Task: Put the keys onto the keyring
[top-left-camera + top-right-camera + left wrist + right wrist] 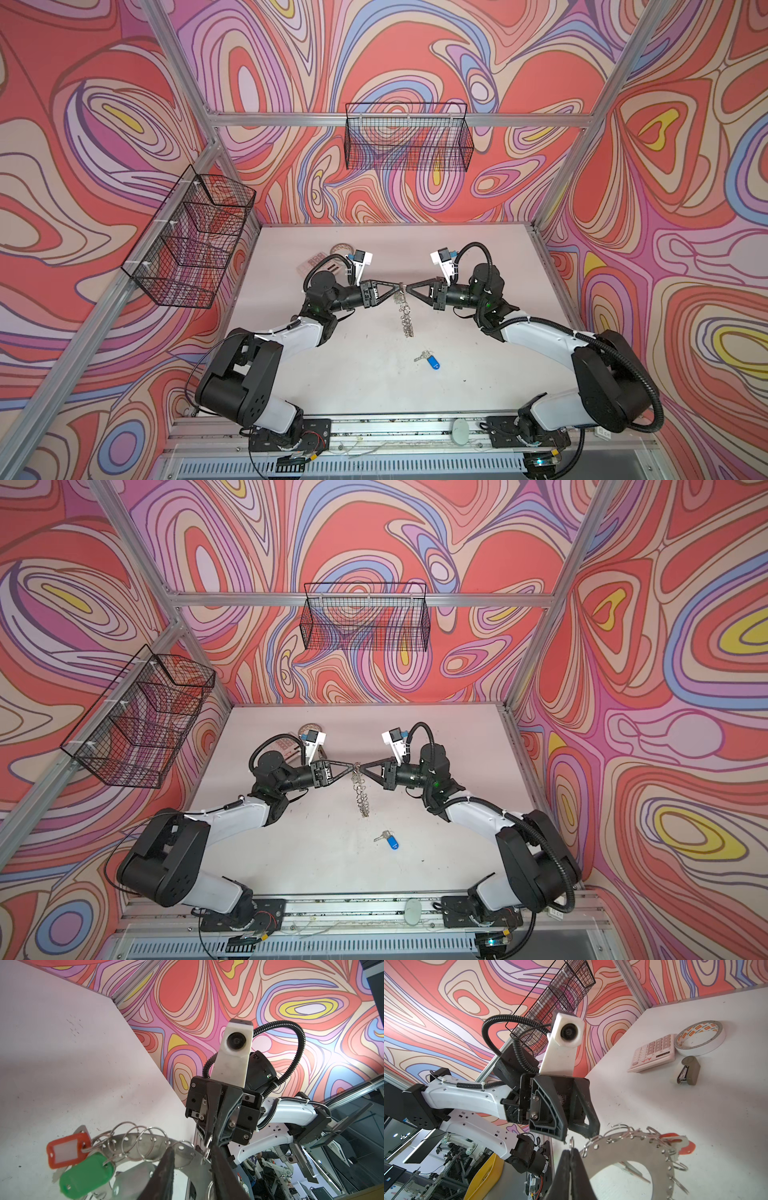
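Though white tabletop (353, 374) lay open all round, the right gripper (571, 1153) pinched a loop (572, 1142) of the flat grey metal keyring (623, 1149), held edge-up. The left gripper (191, 1148) stood slightly parted.

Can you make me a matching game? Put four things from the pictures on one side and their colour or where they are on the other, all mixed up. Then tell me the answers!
Things:
1. loose key
2. calculator
3. keyring
4. baskets

Clues:
A. pale pink
B. black wire, hung up
C. has a blue tag
D. pinched by the right gripper

Pairs: 1-C, 2-A, 3-D, 4-B.
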Controlling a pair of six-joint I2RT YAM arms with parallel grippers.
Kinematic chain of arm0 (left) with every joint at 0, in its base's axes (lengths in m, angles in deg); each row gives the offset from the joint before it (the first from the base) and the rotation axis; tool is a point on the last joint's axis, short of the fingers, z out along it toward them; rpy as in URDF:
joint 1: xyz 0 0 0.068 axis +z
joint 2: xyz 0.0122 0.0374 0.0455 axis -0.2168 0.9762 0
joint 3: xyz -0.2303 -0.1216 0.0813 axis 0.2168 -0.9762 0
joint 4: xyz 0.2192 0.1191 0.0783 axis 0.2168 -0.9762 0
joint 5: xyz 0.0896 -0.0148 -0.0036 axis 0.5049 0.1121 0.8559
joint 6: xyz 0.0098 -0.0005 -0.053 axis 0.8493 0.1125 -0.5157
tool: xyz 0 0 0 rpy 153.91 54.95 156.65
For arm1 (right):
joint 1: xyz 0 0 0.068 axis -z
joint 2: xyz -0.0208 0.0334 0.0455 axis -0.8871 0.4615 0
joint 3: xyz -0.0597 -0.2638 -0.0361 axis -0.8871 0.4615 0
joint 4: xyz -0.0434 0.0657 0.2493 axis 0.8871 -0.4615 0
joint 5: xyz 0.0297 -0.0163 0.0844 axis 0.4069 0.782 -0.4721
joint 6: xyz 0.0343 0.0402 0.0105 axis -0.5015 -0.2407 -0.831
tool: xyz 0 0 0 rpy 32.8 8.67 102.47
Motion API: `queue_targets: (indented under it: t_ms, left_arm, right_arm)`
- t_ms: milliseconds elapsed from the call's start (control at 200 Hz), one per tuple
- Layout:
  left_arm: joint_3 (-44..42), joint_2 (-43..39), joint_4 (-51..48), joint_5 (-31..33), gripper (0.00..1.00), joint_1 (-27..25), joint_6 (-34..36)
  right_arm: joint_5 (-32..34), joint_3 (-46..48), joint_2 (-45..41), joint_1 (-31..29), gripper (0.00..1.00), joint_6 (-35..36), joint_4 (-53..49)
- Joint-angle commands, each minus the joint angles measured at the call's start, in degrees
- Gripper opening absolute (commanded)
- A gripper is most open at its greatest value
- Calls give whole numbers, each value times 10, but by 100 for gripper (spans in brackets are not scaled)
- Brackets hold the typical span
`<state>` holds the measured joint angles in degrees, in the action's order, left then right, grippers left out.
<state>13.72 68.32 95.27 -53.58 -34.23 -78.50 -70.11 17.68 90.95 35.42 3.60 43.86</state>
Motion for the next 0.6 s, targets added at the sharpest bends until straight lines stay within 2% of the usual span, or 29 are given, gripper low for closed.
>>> queue_targets:
  t_ms: [0,255,596]
  left_arm:
    - [-6,4,68,-17,30,-5,-26]
    - [-16,4,82,-20,24,-11,-38]
    - [-16,12,104,-17,22,-19,-51]
  right_arm:
    - [8,4,-5,-2,0,-6,36]
    - [16,3,4,-1,0,-13,46]
    - [20,5,5,-1,0,-18,49]
